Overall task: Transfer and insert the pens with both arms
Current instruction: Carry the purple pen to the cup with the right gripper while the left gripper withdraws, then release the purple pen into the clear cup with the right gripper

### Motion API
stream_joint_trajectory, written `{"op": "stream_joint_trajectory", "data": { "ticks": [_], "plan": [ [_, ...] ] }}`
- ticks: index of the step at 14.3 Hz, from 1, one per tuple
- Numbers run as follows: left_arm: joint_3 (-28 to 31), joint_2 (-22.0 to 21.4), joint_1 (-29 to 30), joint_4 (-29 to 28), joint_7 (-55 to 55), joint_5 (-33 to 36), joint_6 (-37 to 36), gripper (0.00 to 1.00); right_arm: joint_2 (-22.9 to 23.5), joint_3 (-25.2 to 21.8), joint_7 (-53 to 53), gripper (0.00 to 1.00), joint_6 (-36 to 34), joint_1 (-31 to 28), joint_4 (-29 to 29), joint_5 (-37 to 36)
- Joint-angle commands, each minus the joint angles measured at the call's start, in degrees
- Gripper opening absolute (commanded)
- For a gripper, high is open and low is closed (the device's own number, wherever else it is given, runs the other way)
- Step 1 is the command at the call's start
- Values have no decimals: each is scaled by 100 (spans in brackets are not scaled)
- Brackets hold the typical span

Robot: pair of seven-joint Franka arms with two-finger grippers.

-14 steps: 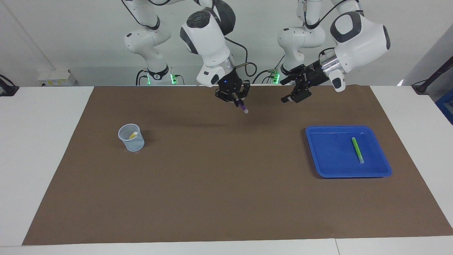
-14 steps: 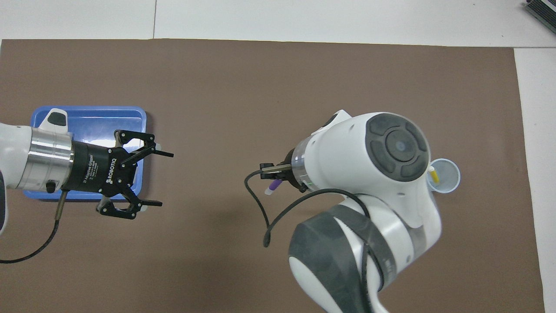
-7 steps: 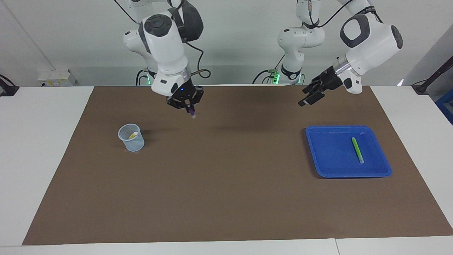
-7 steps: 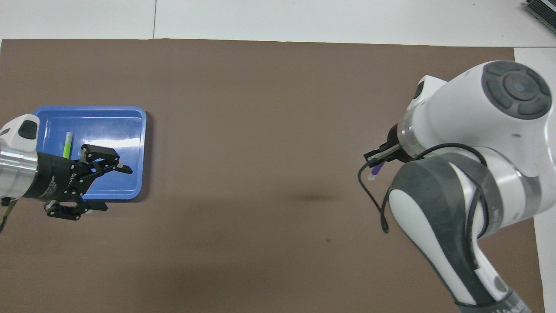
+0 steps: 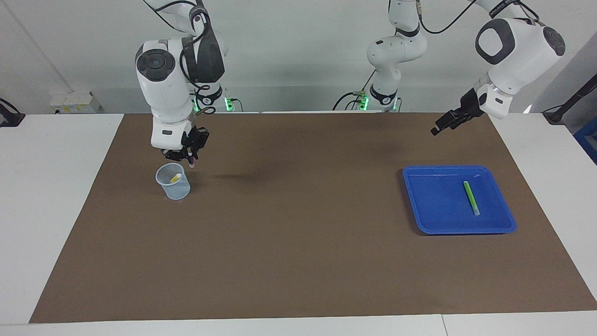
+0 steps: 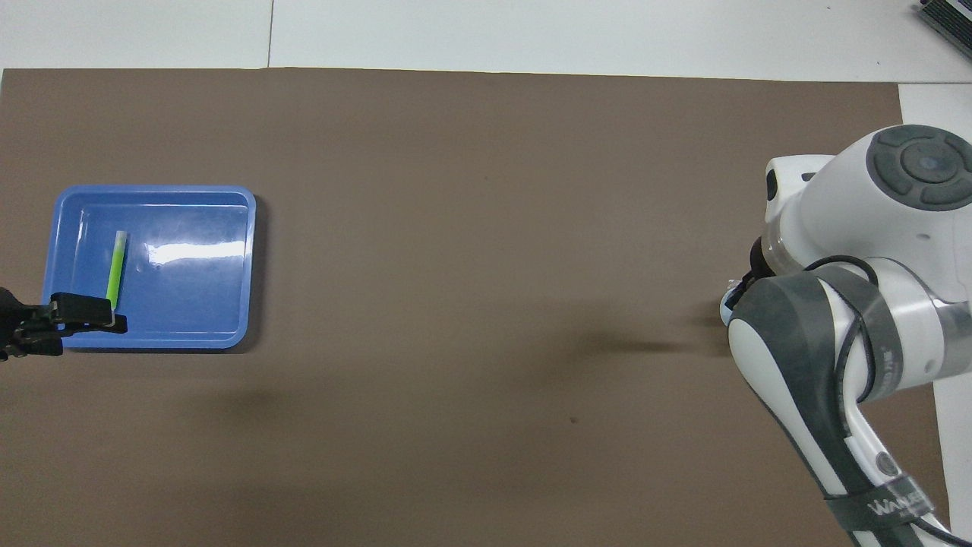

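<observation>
Three slim marker pens: purple pen (image 5: 190, 162) clenched in my right claw (image 5: 189, 157), hanging just over the translucent mesh cup (image 5: 173, 182); yellow pen (image 5: 175, 178) leaning inside that cup; green pen (image 5: 471, 198) lying in the blue plastic tray (image 5: 431, 205) on the brown-matted worktop (image 5: 298, 242). My left claw (image 5: 448, 122) hangs over the mat near the tray; it is empty, but whether open or closed I cannot tell.

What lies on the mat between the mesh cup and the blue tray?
Nothing: in the facing view only bare brown mat separates the cup from the tray, apart from an arm's shadow.
</observation>
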Motion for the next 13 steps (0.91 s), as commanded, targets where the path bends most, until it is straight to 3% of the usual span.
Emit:
{"op": "stream_joint_trajectory", "data": {
  "ticks": [1,4,9,10,12,13],
  "plan": [
    [-57,280,143,-103,856,429,633,100,-200,65,-510,0,218,-264,-287,-202],
    [-57,773,311,-94,1588,807,1442,100,-375,74,-1188,0,745,-669,-761,-220],
    [-57,1590,311,-59,1844,1090,2532,100,-692,74,-1013,6,1466,-960,-1632,77],
    [-57,1792,319,-24,1879,1124,2690,100,-692,74,-952,14,1484,-951,-1642,148],
    [-57,2187,337,55,1993,1256,3068,100,-692,74,-898,54,1493,-942,-1642,192],
    [-57,2355,424,99,2020,1257,3253,100,-692,74,-898,68,1485,-942,-1633,193]
  ]
}}
